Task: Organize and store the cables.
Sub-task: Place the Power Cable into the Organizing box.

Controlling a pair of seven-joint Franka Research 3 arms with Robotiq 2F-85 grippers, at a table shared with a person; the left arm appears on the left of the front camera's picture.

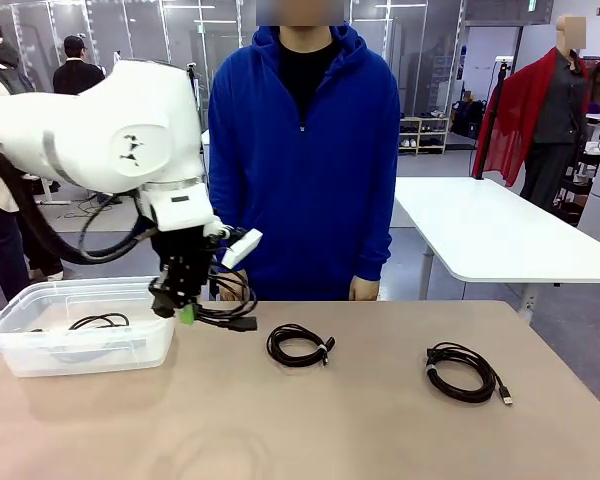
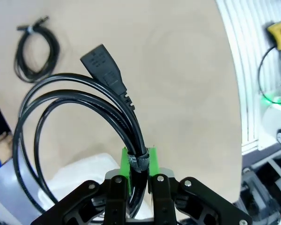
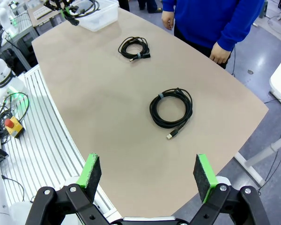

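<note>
My left gripper (image 1: pixel 187 312) hangs just right of a clear plastic bin (image 1: pixel 20 350), shut on a coiled black power cable (image 1: pixel 230 312) whose chunky plug (image 1: pixel 242 323) points right. In the left wrist view the green pads (image 2: pixel 127 166) pinch the cable's tied part (image 2: pixel 139 161), and its loops (image 2: pixel 61 101) and plug (image 2: pixel 105 65) stick out ahead. One coil (image 1: pixel 98 321) lies in the bin. Two more coiled cables lie on the table, one at the middle (image 1: pixel 300 344) (image 3: pixel 135 48) and one with a USB plug at the right (image 1: pixel 462 370) (image 3: pixel 171 107). My right gripper (image 3: pixel 147 171) is open above the table's near right edge.
A person in a blue hoodie (image 1: pixel 305 150) stands at the far edge, hands (image 1: pixel 363 290) down by the tabletop. The bin (image 3: pixel 100 14) sits at the table's left end. A yellow emergency-stop box (image 3: pixel 11 125) lies on the slatted platform beside the table.
</note>
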